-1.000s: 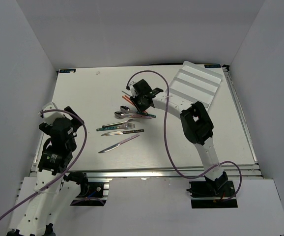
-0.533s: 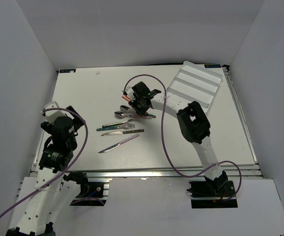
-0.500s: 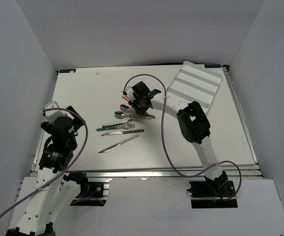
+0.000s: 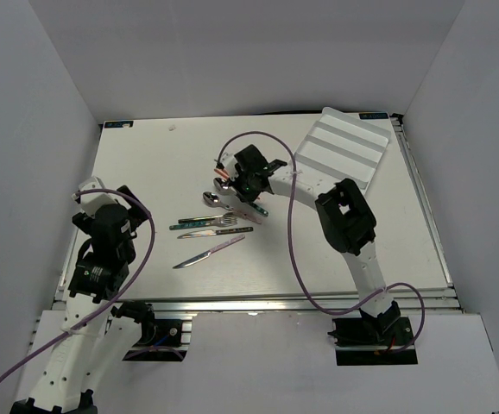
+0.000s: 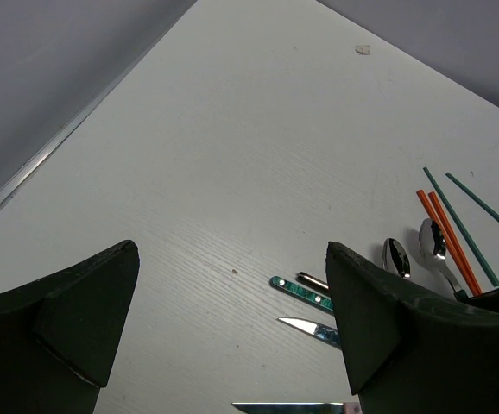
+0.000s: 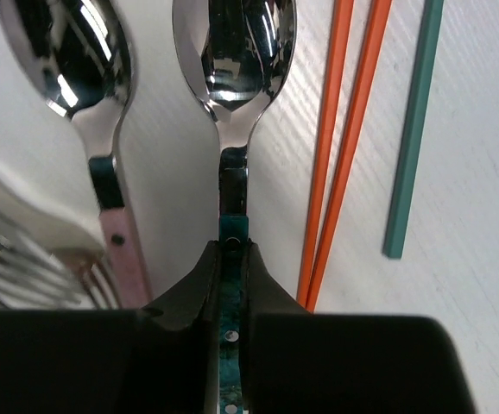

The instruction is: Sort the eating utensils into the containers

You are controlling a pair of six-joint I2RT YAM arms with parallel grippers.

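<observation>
1. White walls box in a white table (image 4: 146, 164) seen from above. At its far right lies the white tray (image 4: 346, 148), set askew, its long slots parallel. Utensils are scattered mid-table: a fork (image 4: 222, 219), a knife (image 4: 217, 231) just nearer, and a pinkish-handled knife (image 4: 208, 251) nearest. The right gripper (image 4: 235, 185) is down among the farthest pieces.

2. From the left wrist, the left gripper (image 5: 232, 259) hangs over bare table, released, its dark fingers wide apart with nothing between them. Off to the right lie two orange chopsticks (image 5: 448, 241) side by side and two thin green chopsticks (image 5: 461, 228).

3. From the right wrist, the right gripper is clenched on the dark green, riveted handle of the green-handled spoon (image 6: 234, 112), whose polished silver bowl points away. Whether it is lifted I cannot tell. On its near side lies a pink-handled spoon (image 6: 94, 103), parallel and apart. The orange chopsticks lie just on its far side.
</observation>
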